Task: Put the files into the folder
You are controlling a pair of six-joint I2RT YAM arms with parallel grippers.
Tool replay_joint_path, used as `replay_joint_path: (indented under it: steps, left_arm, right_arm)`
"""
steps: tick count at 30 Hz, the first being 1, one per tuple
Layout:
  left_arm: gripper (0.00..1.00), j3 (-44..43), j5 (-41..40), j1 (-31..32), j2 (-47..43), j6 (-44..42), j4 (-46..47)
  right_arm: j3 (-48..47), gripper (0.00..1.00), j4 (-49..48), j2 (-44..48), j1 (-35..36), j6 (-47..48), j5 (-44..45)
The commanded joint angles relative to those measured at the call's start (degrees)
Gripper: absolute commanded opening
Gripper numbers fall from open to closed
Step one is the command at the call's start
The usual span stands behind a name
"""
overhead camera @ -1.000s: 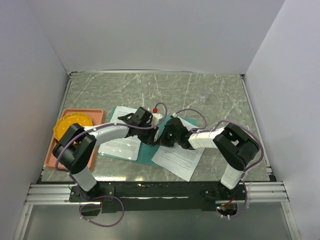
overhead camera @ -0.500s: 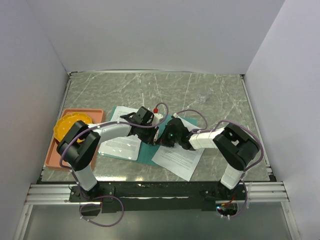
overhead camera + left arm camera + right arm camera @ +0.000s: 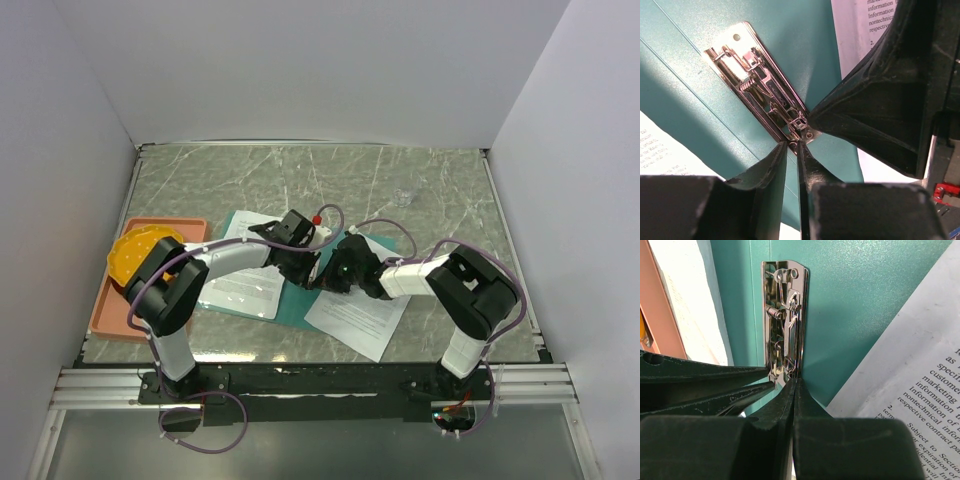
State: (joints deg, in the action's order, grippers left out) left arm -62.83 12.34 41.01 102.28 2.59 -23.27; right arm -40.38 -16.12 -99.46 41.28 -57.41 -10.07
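The teal folder [image 3: 298, 302] lies open on the table, its metal clip [image 3: 762, 92] at the spine; the clip also shows in the right wrist view [image 3: 785, 315]. One printed file [image 3: 243, 285] lies on the folder's left half. Another file [image 3: 360, 315] lies at its right edge, partly on the table. My left gripper [image 3: 792, 145] is closed to a thin slit, its tips pinching the clip's near end. My right gripper [image 3: 793, 381] is shut and empty, its tips touching the same end of the clip. The two grippers meet over the spine [image 3: 318, 276].
A salmon-orange tray [image 3: 108, 312] holding a yellow object [image 3: 140, 250] stands at the left edge, close to the folder. A small clear object [image 3: 404, 196] sits at the back right. The table's back half is bare marble.
My left arm has swung a little to the right, bringing its gripper closer to the right gripper at the clip. The right arm, folder and sheets have barely moved.
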Motion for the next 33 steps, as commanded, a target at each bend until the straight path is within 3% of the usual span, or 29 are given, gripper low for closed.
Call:
replay_joint_path:
  steps: [1,7,14,18,27,33]
  left_arm:
    - [0.17,-0.2,3.9,4.0,6.7,1.1,4.9]
    - [0.01,-1.3,3.0,6.4,9.8,2.1,4.3]
    - [0.01,-1.2,3.5,6.7,10.0,3.1,5.2]
    - [0.01,-4.3,3.6,5.7,4.8,2.4,2.7]
    - [0.04,-17.1,3.7,-4.1,-2.3,-0.7,-6.1]
    - [0.09,-15.0,1.9,-9.0,-4.5,-2.0,-6.5]
  right_arm:
    - [2.8,0.00,10.7,-6.4,1.0,2.1,2.2]
    - [2.2,0.00,10.6,-6.8,1.0,1.9,2.1]
    - [2.5,0.00,10.9,-7.1,1.1,1.8,2.2]
    - [3.4,0.00,10.4,-7.4,1.0,1.4,2.0]
    - [4.7,0.00,10.7,-4.8,0.8,1.6,2.8]
    - [3.7,0.00,12.7,-1.4,0.5,3.3,4.4]
